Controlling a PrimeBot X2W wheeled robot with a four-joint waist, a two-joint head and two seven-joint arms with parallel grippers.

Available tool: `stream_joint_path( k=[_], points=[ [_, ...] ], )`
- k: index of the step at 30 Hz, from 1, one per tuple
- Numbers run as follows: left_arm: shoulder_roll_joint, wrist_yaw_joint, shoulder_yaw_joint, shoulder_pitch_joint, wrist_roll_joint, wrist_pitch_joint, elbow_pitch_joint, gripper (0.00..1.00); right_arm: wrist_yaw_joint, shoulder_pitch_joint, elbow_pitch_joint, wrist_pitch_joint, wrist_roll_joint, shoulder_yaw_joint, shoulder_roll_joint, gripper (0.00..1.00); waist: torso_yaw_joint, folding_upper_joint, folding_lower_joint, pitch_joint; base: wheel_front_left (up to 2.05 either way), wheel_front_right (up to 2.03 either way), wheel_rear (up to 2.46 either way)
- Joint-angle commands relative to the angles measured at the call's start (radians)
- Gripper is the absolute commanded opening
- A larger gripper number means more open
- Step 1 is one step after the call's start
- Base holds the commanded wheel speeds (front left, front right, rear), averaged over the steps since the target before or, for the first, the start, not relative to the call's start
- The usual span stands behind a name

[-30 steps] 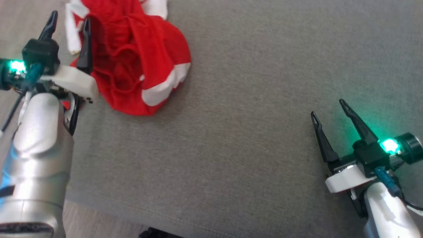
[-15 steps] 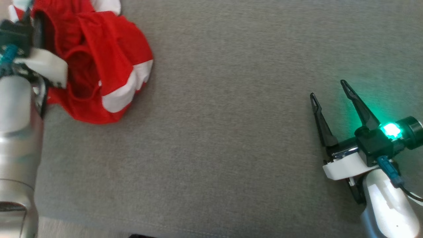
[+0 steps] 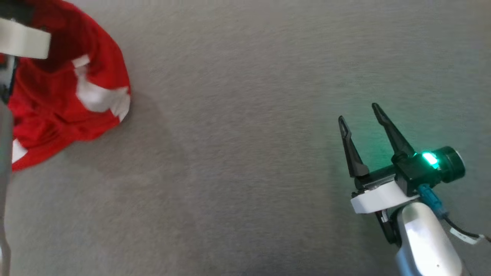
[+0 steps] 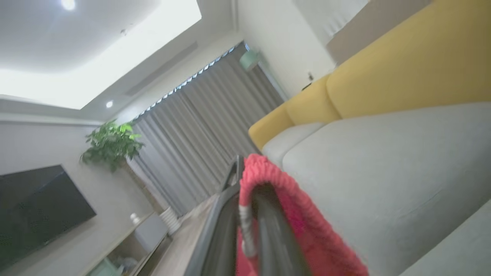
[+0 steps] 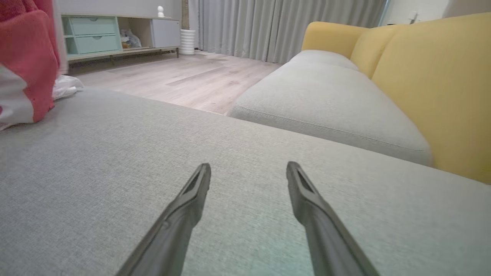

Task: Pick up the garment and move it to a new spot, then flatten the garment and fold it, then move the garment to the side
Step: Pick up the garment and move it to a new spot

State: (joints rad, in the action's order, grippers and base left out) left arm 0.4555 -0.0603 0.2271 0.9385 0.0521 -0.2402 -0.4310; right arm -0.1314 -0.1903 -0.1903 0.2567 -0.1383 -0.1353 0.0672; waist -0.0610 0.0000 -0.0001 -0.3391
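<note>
The garment (image 3: pixel 57 99) is red with white bands and hangs bunched at the far left of the head view, under my left wrist's white mount (image 3: pixel 23 38). In the left wrist view my left gripper (image 4: pixel 247 180) is shut on a fold of the garment (image 4: pixel 299 214), which drapes over the fingers above the grey cushion. Over the cushion at the lower right, my right gripper (image 3: pixel 358 113) stands open and holds nothing. The right wrist view shows its two fingers apart (image 5: pixel 248 166) and the garment (image 5: pixel 27 50) hanging at the far left.
A grey sofa cushion (image 3: pixel 245 153) spreads under both arms. Yellow backrests (image 5: pixel 433 76) rise on one side, with a second grey seat (image 5: pixel 326 99) beside them. Beyond lie a wooden floor (image 5: pixel 184 80), a low cabinet (image 5: pixel 96 34), curtains and a dark screen (image 4: pixel 34 214).
My left gripper has shut on the garment and raised it off the cushion. The head view has shifted. My right gripper stays open.
</note>
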Motion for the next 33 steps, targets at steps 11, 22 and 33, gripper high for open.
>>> stream_joint_path(
  k=[11,22,33],
  points=[
    [0.013,-0.062,0.126,0.187,-0.025,0.081,0.163,0.0,0.001,0.054,0.021,0.005,0.115,-0.07,-0.017,1.0,0.285,0.0,0.0001,0.183,0.0,0.0,0.0],
    [-0.177,-0.07,0.33,0.267,-0.203,0.109,0.028,0.0,0.001,0.053,0.032,0.005,0.167,-0.096,-0.017,1.0,0.377,0.0,0.0001,0.18,0.0,0.0,0.0],
    [-0.16,-0.07,0.421,0.064,-0.415,0.085,-0.359,0.0,0.001,0.01,0.038,0.005,0.202,-0.132,-0.017,1.0,0.402,0.0,0.0001,0.089,0.0,0.0,0.0]
  ],
)
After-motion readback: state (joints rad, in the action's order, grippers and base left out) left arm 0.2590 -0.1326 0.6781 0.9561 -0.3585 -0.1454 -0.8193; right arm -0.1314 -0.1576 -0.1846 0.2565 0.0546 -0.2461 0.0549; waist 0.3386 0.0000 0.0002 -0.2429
